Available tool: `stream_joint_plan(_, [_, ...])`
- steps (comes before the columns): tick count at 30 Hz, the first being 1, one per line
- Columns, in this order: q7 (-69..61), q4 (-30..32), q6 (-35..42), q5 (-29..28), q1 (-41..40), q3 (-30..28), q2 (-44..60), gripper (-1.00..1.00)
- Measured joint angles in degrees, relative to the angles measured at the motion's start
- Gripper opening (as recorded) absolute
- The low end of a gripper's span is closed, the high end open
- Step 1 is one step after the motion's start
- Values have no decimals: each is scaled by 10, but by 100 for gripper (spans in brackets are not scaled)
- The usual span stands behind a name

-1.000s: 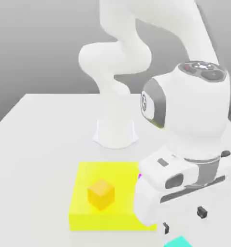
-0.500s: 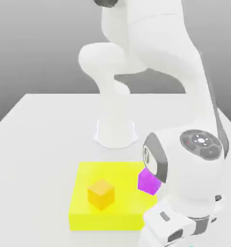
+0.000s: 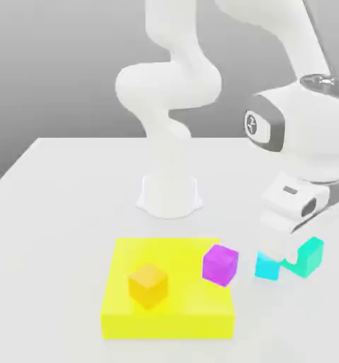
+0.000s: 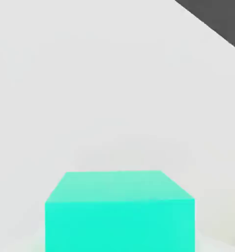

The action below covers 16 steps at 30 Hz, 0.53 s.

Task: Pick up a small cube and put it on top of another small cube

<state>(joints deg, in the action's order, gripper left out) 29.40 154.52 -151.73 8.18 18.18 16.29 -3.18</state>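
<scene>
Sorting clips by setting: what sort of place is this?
Most likely a simulated tabletop test scene, not a real room: a plain white table, a blank grey backdrop, a white robot arm, and flat-coloured blocks such as the teal-green cube and yellow slab.

No readable text or labels anywhere.

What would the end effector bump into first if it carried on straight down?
Probably the white table. The end effector points down with the teal-green cube shut in it; the cyan cube sits beside, though depth is unclear.
</scene>
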Motion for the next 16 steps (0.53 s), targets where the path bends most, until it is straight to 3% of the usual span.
stream_joint_plan(5, [4, 99, -15, 9, 29, 19, -84, -100])
stream_joint_plan(12, [74, 111, -134, -88, 12, 19, 27, -100])
stream_joint_plan(13, [89, 110, -151, -110, 14, 12, 46, 100])
stream_joint_plan(16, [89, 110, -151, -110, 12, 12, 46, 100])
